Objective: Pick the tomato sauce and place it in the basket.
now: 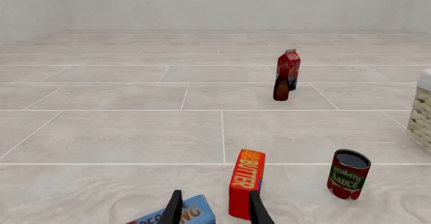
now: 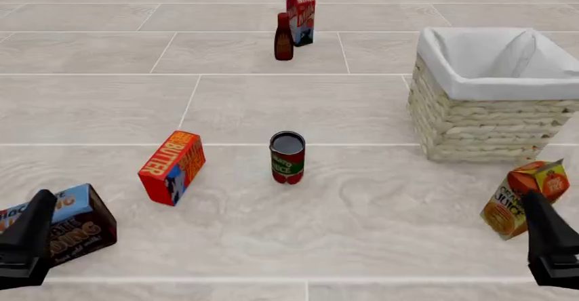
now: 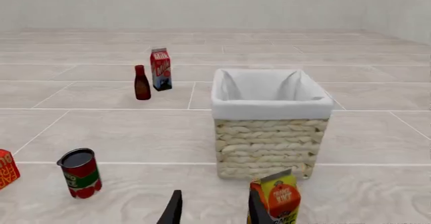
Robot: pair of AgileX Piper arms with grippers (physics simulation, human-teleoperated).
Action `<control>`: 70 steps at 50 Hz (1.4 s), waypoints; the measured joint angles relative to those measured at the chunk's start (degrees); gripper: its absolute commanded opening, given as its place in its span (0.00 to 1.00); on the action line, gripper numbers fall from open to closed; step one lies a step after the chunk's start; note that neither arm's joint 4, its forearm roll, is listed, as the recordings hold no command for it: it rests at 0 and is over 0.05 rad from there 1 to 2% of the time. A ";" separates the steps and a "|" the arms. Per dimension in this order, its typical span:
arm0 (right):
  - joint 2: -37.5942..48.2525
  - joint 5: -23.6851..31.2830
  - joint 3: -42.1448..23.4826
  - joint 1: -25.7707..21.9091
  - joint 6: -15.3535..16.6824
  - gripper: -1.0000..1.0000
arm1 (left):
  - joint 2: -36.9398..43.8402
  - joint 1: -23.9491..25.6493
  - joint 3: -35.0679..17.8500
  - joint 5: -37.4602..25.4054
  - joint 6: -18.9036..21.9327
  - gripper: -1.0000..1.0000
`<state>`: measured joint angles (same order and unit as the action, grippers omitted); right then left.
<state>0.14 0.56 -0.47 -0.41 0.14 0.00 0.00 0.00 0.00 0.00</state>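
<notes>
- Front view: the tomato sauce (image 2: 287, 157) stands upright near the middle of the tiled surface, well apart from the basket (image 2: 479, 128) at the right. The butter box (image 2: 172, 167) lies tilted to the can's left; a dark bottle (image 2: 283, 37) and a milk carton (image 2: 302, 15) stand together at the far side. The left gripper (image 2: 27, 243) and the right gripper (image 2: 550, 243) sit at the lower corners, beside a chocolate pudding box (image 2: 68, 223) and an orange juice carton (image 2: 525, 198); from here I cannot tell how wide either stands.
- Left wrist view: two dark fingers (image 1: 173, 209) stand apart with nothing between them, the butter box just beyond. The can's label reads "Tomato Sauce"; only an edge of the basket shows.
- Right wrist view: this gripper's fingers (image 3: 173, 210) also stand apart and empty. The basket's white liner shows fully, with nothing seen inside; the juice carton is beside one finger.
</notes>
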 measured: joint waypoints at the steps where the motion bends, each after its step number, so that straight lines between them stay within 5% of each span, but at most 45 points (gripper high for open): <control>1: 0.00 0.00 0.03 0.06 -0.02 1.00 | 0.00 0.00 0.00 0.00 0.00 1.00; 41: 0.37 2.73 -1.53 0.42 0.44 1.00 | 0.00 0.00 0.00 0.00 0.00 1.00; 54: 6.21 11.66 -16.68 -3.21 2.39 1.00 | 0.00 0.00 0.00 0.00 0.00 1.00; 70: 27.65 16.95 -38.78 -5.78 5.42 1.00 | 0.00 0.00 0.00 0.00 0.00 1.00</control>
<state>27.79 17.51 -39.24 -6.19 5.57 0.00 0.00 0.00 0.00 0.00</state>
